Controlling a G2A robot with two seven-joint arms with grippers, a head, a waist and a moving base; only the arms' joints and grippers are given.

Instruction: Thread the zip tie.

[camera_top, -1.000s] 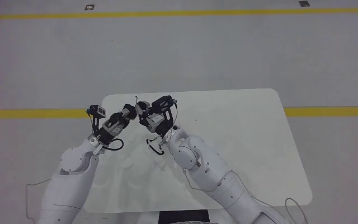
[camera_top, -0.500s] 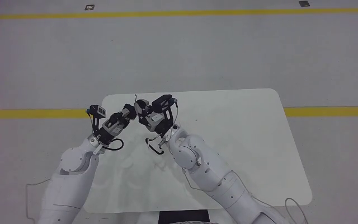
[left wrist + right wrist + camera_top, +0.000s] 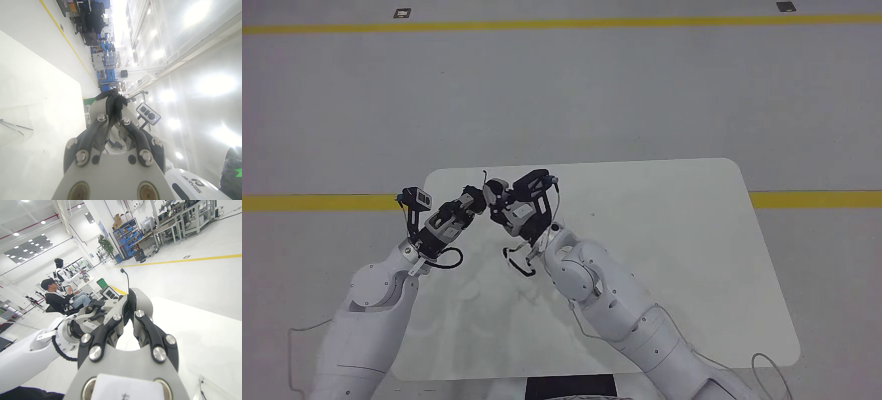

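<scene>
**Zip tie [image 3: 127,283] standing up out of the clenched right gripper [image 3: 130,303]**

The zip tie is being pinched between the right gripper's fingers, which are pressing flat together on its strap. The thin black strap is rising straight out past the fingertips, with its small head at the free end in the air. The lower part of the strap is lying hidden between the pads.

The left gripper [image 3: 113,108] is sitting right against the right one, tip to tip. Its fingers are also squeezed together, with something dark and crumpled showing at their ends. I cannot tell whether that dark bit is part of the tie.

In the top view both grippers are hanging over the far left corner of the table [image 3: 672,230], clear of its surface. There the left gripper [image 3: 473,199] and the right gripper [image 3: 498,194] are meeting nose to nose.

A clear bag [image 3: 18,121] is lying flat on the table, well apart from the grippers, with a few thin dark strips showing inside it. A yellow line [image 3: 562,22] is running across the floor beyond the table.
</scene>
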